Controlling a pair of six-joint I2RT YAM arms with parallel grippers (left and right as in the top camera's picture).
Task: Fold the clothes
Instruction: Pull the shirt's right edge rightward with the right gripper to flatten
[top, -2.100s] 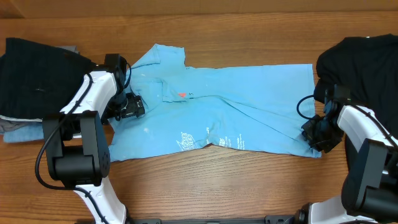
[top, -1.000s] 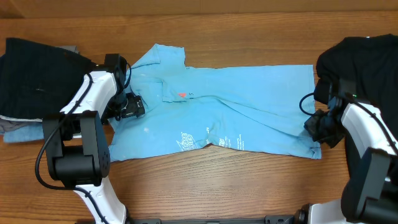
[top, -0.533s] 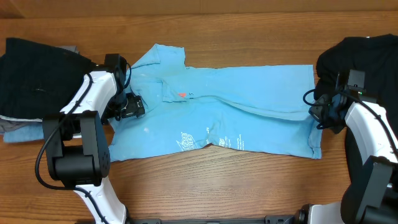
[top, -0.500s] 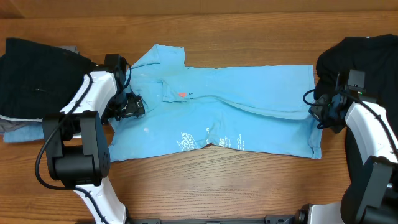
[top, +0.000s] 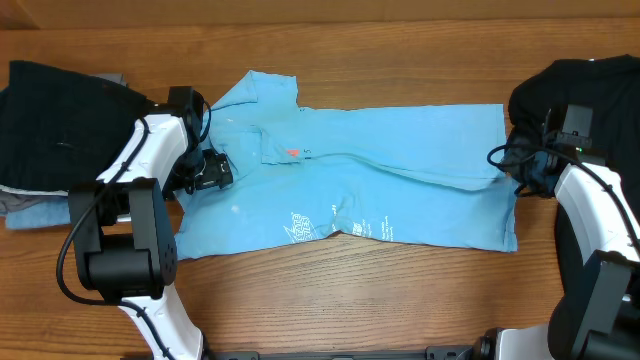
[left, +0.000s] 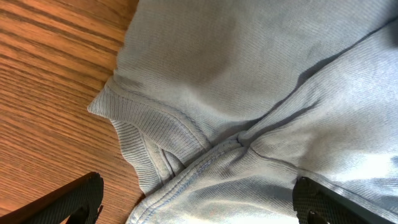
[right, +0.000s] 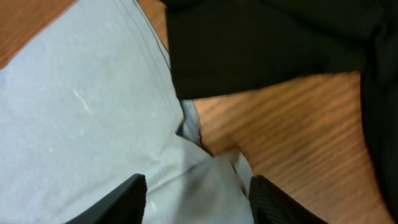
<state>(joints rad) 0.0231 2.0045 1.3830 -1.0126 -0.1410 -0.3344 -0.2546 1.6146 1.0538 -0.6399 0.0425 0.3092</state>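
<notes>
The light sky-blue T-shirt (top: 400, 195) lies spread flat across the table, with white lettering (top: 340, 225) near its front edge and a small red mark (top: 292, 152). My left gripper (top: 208, 172) sits at the shirt's left sleeve. In the left wrist view its fingers (left: 199, 202) are wide open, straddling the sleeve hem (left: 186, 149). My right gripper (top: 512, 178) is at the shirt's right edge. In the right wrist view its fingers (right: 199, 199) are opening around a bunched fold of the blue fabric (right: 81, 106).
A plain black shirt (top: 580, 85) lies at the right edge, next to my right gripper, and shows in the right wrist view (right: 261, 43). A pile of folded black (top: 60, 120), grey and dull-blue (top: 40, 213) garments sits at the far left. Bare wood runs along the front.
My right gripper has moved from the shirt's front right corner back along the right edge, and the diagonal crease in the fabric has followed it. The left arm has not moved.
</notes>
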